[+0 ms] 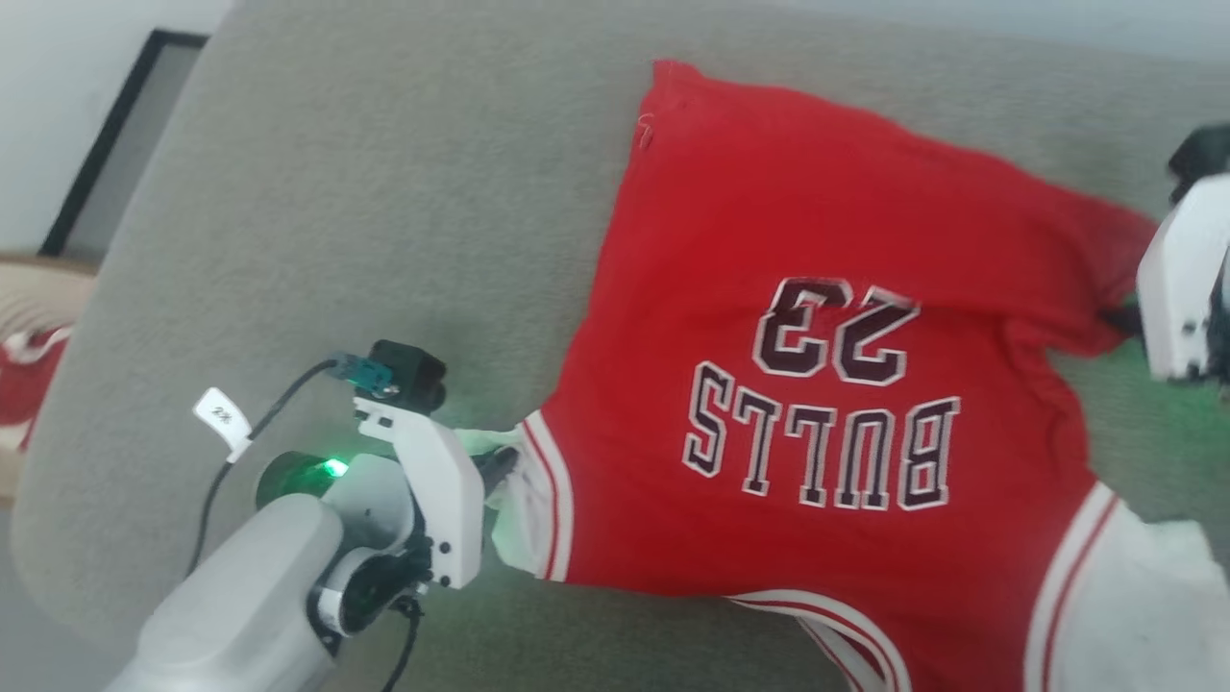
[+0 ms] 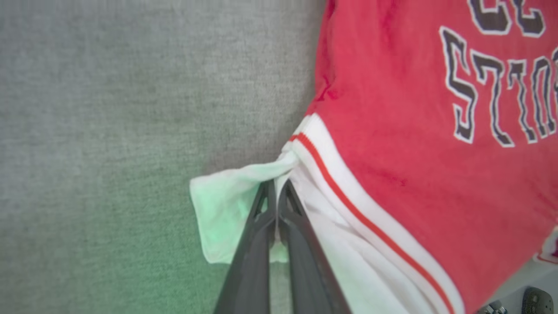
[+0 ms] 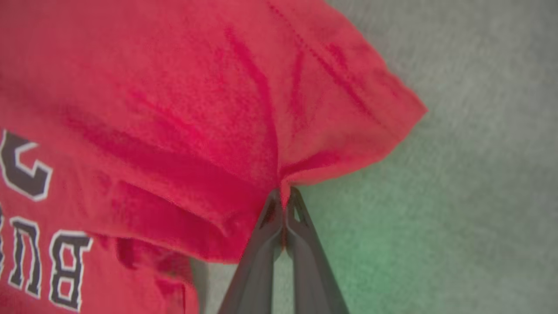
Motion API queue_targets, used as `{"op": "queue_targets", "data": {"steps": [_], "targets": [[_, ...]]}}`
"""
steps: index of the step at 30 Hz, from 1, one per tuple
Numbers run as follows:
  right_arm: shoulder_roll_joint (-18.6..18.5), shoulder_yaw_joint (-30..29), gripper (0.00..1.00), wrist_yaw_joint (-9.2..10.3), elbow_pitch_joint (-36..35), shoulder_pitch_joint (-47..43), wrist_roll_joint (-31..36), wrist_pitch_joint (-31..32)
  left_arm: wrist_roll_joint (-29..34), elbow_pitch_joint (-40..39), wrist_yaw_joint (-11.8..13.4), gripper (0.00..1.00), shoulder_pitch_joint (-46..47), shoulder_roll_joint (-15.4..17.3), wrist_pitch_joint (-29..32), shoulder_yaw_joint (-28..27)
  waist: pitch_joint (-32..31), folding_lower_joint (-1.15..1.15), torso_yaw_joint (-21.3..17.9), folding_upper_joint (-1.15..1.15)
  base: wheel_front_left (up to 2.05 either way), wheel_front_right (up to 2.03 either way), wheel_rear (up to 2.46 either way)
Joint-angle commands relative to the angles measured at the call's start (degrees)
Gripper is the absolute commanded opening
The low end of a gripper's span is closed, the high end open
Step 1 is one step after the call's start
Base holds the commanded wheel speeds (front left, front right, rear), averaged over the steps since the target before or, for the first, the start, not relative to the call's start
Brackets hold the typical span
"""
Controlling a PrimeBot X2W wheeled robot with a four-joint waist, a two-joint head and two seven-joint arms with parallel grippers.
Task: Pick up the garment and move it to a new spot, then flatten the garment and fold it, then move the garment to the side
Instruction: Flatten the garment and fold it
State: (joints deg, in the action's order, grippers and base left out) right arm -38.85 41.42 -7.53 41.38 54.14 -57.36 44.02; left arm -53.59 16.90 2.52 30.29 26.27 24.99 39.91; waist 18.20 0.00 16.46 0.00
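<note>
Pinching, left claw (image 2: 277, 183): both dark fingers are clenched together on a bunched fold of the jersey's (image 2: 392, 165) white sleeve (image 2: 218, 209). The head view puts this left claw (image 1: 498, 468) at the jersey's (image 1: 769, 192) left edge.
Right claw (image 3: 285, 194): clenched on a gathered tuck of red cloth at the jersey's (image 3: 174, 87) edge, with creases fanning up from the tips. In the head view the right claw (image 1: 1119, 317) is at the frame's right side.
Jersey position: spread on the grey cloth-covered worktop (image 1: 384, 192), right of centre, stretched between the two claws. The printed side is up and the near part runs off the bottom of the frame.
Count: two claws and one jersey. There are two white sleeves with red-and-white striped trim, the second sleeve (image 1: 1134, 596) at lower right. There is one word "BULLS" (image 1: 822, 447) and one number "23" (image 1: 831, 332), both upside down to the head camera.
Head view adds: the full lettering, a black cable (image 1: 279, 399) with one white tag (image 1: 221, 415) by the left wrist, and a green light (image 1: 332, 468).
Left wrist view adds: the sleeve fold caught at the fingertips, with the striped trim (image 2: 348, 196) just beside them.
Right wrist view adds: a pointed red corner (image 3: 409, 109) lying on the worktop (image 3: 479, 174), which is tinted green near the tips.
</note>
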Motion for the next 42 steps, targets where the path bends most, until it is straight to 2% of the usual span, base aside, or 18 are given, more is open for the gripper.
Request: {"op": "queue_targets", "data": {"steps": [1,6,12,17,19,22,23,24,25,26,27,28,34,42], "targets": [[-1.6,0.7,0.00,0.09,-3.1,-4.0,-1.1,0.5,-0.4,-0.5,0.3,0.00,-1.1,0.6,0.1,-0.4,-1.7,0.00,-2.7,0.00,0.00,0.00,0.00],[-5.8,-0.3,0.00,0.09,-13.4,-13.1,-3.8,0.3,-0.9,-1.8,1.3,0.00,-2.3,2.5,0.3,-1.0,-2.9,0.00,-5.9,0.00,0.00,0.00,0.00],[-8.7,-6.4,0.00,0.09,-21.7,-25.8,-5.8,-1.9,-1.1,-3.4,2.2,0.00,-3.4,3.8,0.5,-1.4,-3.4,0.00,-8.1,0.00,0.00,0.00,0.00],[-6.5,-12.0,0.00,0.10,-24.0,-37.3,-5.3,-3.6,-1.2,-4.1,2.7,0.00,-3.3,3.9,0.7,-1.4,-3.2,0.00,-8.7,0.00,0.00,0.00,0.00],[-5.6,-12.9,0.00,0.11,-24.0,-39.0,-4.5,-3.9,-1.3,-4.2,2.6,0.00,-3.3,3.9,0.8,-1.4,-3.2,0.00,-8.8,0.00,0.00,0.00,0.00],[-2.0,-15.7,0.00,0.12,-23.3,-41.9,-2.2,-5.4,-1.3,-4.2,2.7,0.00,-3.4,3.9,0.8,-1.4,-3.2,0.00,-9.1,0.00,0.00,0.00,0.00],[-0.7,-17.0,0.05,0.12,-22.7,-42.2,-1.1,-6.3,-1.4,-4.2,2.7,0.00,-3.5,3.9,0.8,-1.4,-3.3,0.00,-9.3,0.00,0.00,0.00,0.00],[0.3,-18.0,0.05,0.15,-21.7,-42.6,0.0,-6.2,-1.5,-4.1,2.7,0.00,-3.5,4.0,0.7,-1.4,-3.4,0.00,-9.4,0.00,0.00,0.00,0.00],[1.0,-18.3,0.24,0.15,-21.2,-43.0,1.5,-5.8,-1.5,-4.1,2.8,0.00,-3.6,4.0,0.7,-1.4,-3.5,0.00,-9.4,0.00,0.00,0.00,0.00],[1.9,-19.1,0.55,0.16,-21.0,-43.3,2.6,-5.8,-1.5,-4.1,2.8,0.00,-3.6,4.0,0.7,-1.3,-3.6,0.00,-9.5,0.00,0.00,0.00,0.00],[3.0,-20.1,0.97,0.16,-21.1,-43.5,3.0,-5.9,-1.5,-4.2,2.7,0.00,-3.7,4.0,0.7,-1.2,-3.7,0.00,-9.6,0.00,0.00,0.00,0.00],[4.0,-20.9,1.00,0.16,-21.3,-43.7,3.5,-5.6,-1.5,-4.2,2.7,0.00,-3.9,4.1,0.7,-1.2,-3.9,0.00,-9.7,0.00,0.00,0.00,0.00],[6.5,-28.2,1.00,0.17,-27.0,-45.1,7.1,-6.1,-1.8,-4.8,3.2,0.00,-4.9,4.7,0.3,-1.5,-4.9,0.00,-10.3,0.00,0.00,0.00,0.00],[8.7,-36.5,1.00,0.06,-43.5,-47.5,12.4,-5.2,-1.8,-6.3,4.0,0.00,-5.7,5.1,0.4,-1.4,-5.6,0.00,-10.2,0.00,0.00,0.00,0.00]]}}
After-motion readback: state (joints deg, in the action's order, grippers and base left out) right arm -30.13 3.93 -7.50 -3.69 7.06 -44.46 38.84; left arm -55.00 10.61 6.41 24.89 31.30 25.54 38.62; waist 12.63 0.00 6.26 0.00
